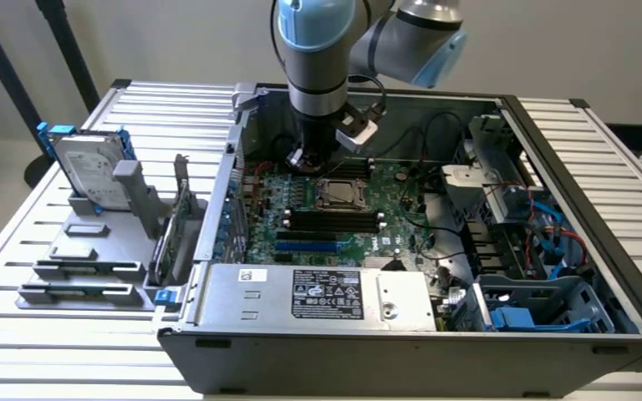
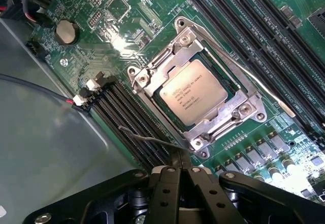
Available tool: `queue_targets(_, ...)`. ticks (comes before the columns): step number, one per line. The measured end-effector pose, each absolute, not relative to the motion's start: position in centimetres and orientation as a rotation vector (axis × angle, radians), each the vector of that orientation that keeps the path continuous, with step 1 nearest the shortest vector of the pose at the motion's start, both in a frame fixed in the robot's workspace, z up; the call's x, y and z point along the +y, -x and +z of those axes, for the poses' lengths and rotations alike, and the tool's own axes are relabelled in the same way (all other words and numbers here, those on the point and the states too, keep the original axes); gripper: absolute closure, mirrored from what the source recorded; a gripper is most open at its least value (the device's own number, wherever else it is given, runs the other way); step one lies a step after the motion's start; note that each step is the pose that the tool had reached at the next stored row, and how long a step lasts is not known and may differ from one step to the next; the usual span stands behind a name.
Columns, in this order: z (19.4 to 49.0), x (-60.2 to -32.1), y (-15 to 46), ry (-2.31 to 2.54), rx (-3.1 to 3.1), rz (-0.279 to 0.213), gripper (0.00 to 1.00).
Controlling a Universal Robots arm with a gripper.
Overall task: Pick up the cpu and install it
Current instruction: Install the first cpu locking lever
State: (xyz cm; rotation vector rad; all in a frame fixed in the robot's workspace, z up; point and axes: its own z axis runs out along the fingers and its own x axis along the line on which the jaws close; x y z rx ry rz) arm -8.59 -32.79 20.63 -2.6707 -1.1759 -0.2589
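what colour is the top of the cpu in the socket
Matte silvery grey with small dark printed text; the cpu shows best in the wrist view.

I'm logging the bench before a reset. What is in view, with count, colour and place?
case: one, grey, open on the slatted table.
motherboard: one, green, on the case floor.
cpu: one, silvery, seated in the socket frame on the motherboard.
memory slots: several, black, beside the socket.
power supply: one, silver with a black label, at the case's near edge.
hard drive: one, silver with blue bracket, upright on the grey stand at the exterior view's left.
table: one, white, slatted, under everything.
arm: one, grey and light blue, reaching down into the case.
claw: one, black, shut, empty, beside the socket.
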Motion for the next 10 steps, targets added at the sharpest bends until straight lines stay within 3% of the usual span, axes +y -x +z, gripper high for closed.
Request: queue_targets(10, 20.4, -32.79, 8.22, 2.671, -1.176, -0.259, 0.89)
